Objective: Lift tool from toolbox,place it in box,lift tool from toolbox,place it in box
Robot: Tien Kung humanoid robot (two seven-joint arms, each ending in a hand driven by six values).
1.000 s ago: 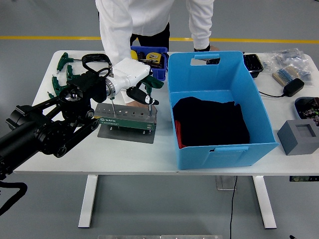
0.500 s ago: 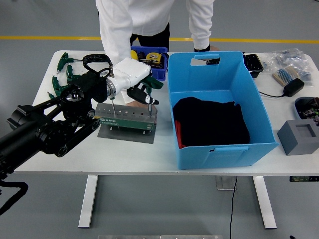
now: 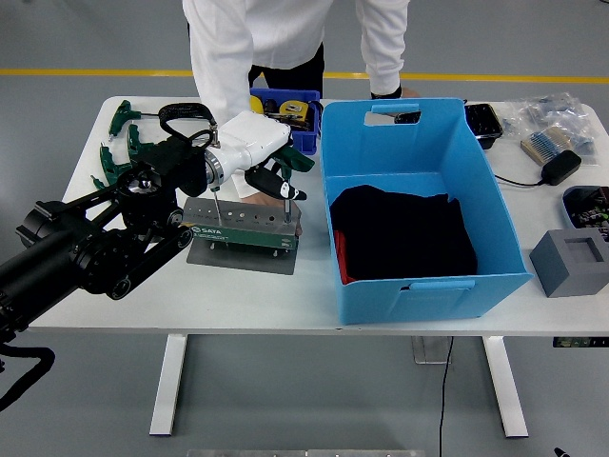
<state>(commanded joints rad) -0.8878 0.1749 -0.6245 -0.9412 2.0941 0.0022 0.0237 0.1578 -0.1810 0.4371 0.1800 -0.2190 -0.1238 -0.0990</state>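
fingers [image 3: 284,188] of left hand [image 3: 255,152] curled around green-handled tool [image 3: 288,177] above grey tool stand [image 3: 243,227], beside blue box [image 3: 419,205].

White bench [image 3: 285,295] on white legs, over grey floor [image 3: 95,38] crossed by a yellow line [image 3: 95,72]. At the far side, a person in a white top [image 3: 247,38], leaning in over the bench. Small dark blue bin [image 3: 303,133] at the far edge, holding yellow and black items. To the far right, a black tray [image 3: 483,122], clear plastic bags [image 3: 547,112], a brush [image 3: 538,148], and a black adapter [image 3: 561,167] with its cable. At the right edge, a grey block [image 3: 571,263] with a square recess, just beside a dark blue tray [image 3: 585,205].
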